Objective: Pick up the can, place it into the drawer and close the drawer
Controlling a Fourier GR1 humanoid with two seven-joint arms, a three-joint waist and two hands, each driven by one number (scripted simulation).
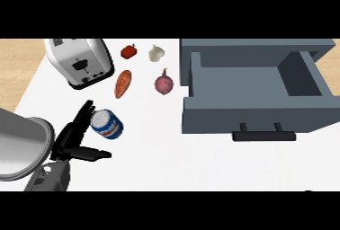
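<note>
The left robot hand (pixel 68 143) is wide open with straight fingers, just left of the can (pixel 107 125) on the white desk (pixel 172 157). The can's long side runs from upper left to lower right, silver top at the upper left. The open drawer (pixel 252 92) is far right.

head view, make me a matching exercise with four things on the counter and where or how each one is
Things:
1 can
2 toaster
3 drawer
4 garlic

Descriptions:
a grey, open, at the right
b white, near the top
c silver, upper left
d blue and white, beside the left robot hand

Pairs: 1-d; 2-c; 3-a; 4-b
</note>
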